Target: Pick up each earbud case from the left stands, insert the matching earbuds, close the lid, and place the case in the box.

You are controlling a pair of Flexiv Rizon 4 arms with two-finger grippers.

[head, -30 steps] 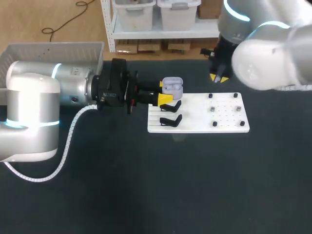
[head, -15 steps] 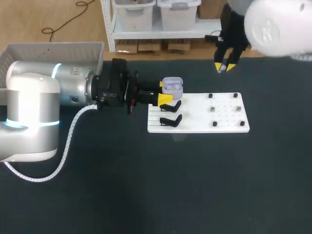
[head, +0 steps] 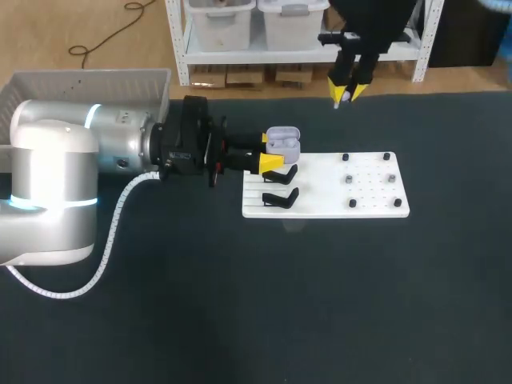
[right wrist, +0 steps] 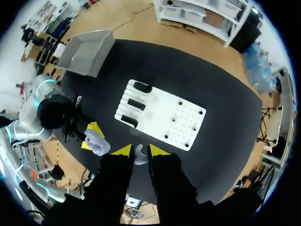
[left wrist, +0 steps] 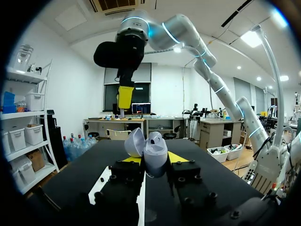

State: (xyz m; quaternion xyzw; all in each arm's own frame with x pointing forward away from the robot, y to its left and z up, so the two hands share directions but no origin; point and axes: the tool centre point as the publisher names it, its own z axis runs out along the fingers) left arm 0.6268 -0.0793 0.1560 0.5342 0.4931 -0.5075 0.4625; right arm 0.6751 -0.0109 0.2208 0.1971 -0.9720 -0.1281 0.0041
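While the left gripper [head: 270, 150] is clamped on the open case [head: 283, 143] above the left end of the white board [head: 336, 204], two black stands [head: 280, 197] sit free just beside it. Small pegs [head: 350, 179] dot the board's right half. The grey box [head: 88, 80] is at the table's far-left corner. Case lid up; contents cannot be told. The right gripper [right wrist: 139, 151], high over the table, pinches an earbud [right wrist: 139, 157], seen plainly in its own wrist view, which also shows three stands.

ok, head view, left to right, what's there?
Grey box → left arm → earbud case, lid open, in the left gripper → right gripper, jaws shut on an earbud.
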